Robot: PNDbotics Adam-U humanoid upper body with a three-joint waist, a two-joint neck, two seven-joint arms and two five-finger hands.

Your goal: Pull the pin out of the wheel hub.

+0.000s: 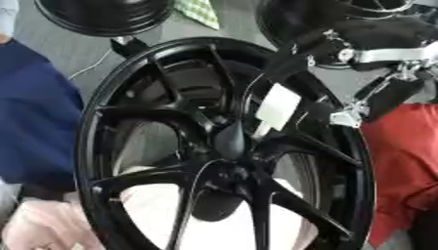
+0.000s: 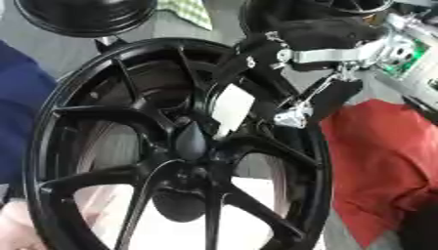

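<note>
Up top, right hand (image 2: 282, 53) (fingers' spread unclear) reaches onto the wheel (image 2: 51, 146).

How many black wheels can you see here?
3: the big wheel lying in the middle, a second wheel at the upper left, and a third wheel partly hidden behind the robot's right hand. More may lie out of view.

A large glossy black wheel (image 1: 224, 146) fills most of the view, lying nearly flat with its open face toward the camera. Thin spokes run from the rim to the hub (image 1: 231, 173) below the middle. A dark, teardrop-shaped pin (image 2: 190, 139) stands up from the hub. A white tag (image 1: 278, 108) hangs just above it among the spokes.
</note>
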